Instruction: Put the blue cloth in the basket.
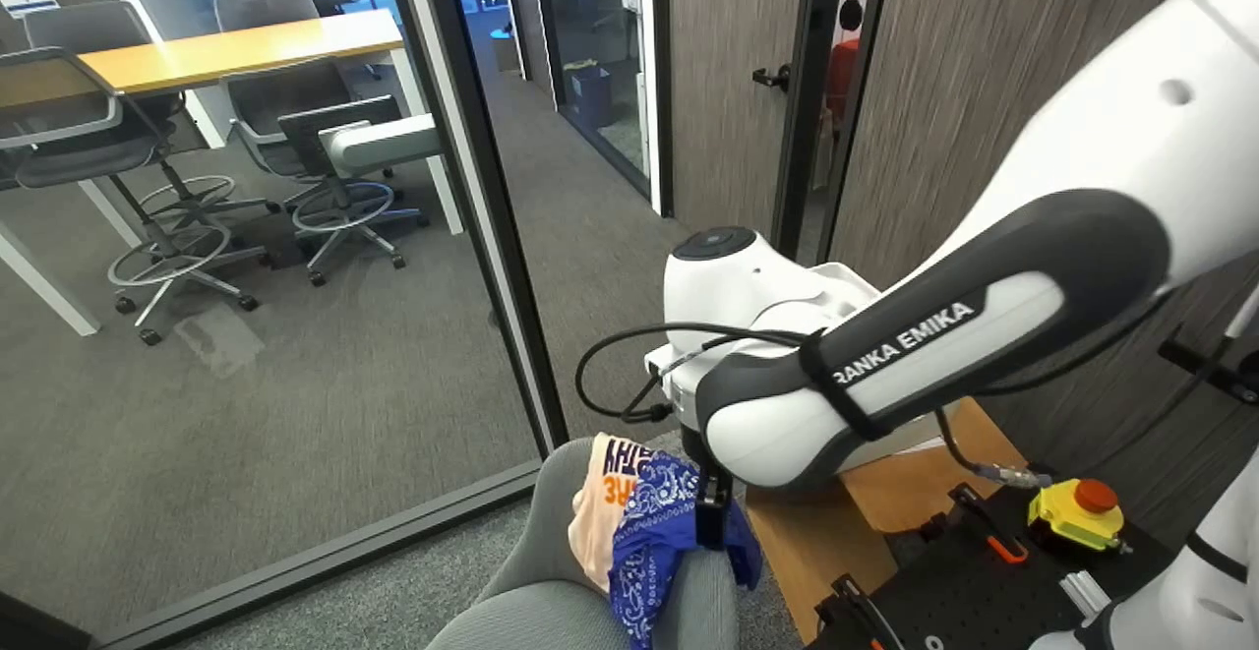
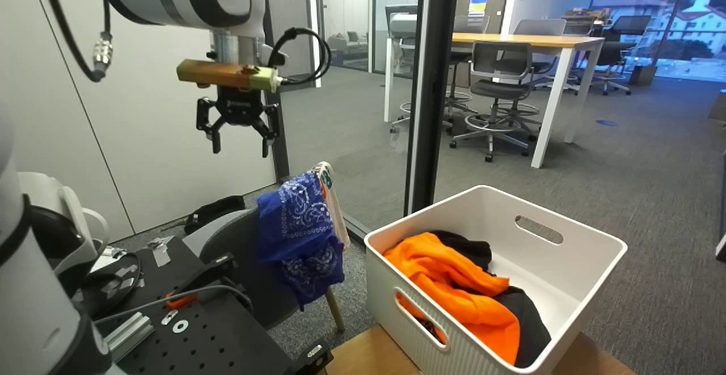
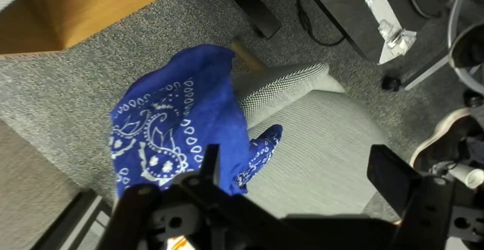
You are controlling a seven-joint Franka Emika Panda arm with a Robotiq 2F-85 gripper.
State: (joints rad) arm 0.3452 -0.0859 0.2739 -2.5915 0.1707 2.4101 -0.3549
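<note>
The blue cloth, a bandana with white paisley print, hangs over the back of a grey chair; it shows in both exterior views (image 1: 654, 517) (image 2: 298, 227) and in the wrist view (image 3: 166, 129). The white basket (image 2: 499, 216) stands on a wooden surface and holds an orange cloth (image 2: 437, 273) and a black cloth (image 2: 524, 318). My gripper (image 2: 240, 147) is open and empty, above the chair and higher than the cloth. In the wrist view the gripper (image 3: 295, 163) has the cloth below its left finger and the chair seat between the fingers. In an exterior view the gripper (image 1: 713, 517) overlaps the cloth.
A cream printed cloth (image 1: 595, 522) lies over the chair back beside the blue cloth. The grey chair (image 3: 314, 159) stands by a glass wall with a dark frame post (image 2: 434, 108). A black perforated board (image 2: 210, 335) and a yellow box with a red button (image 1: 1077, 512) are near the arm's base.
</note>
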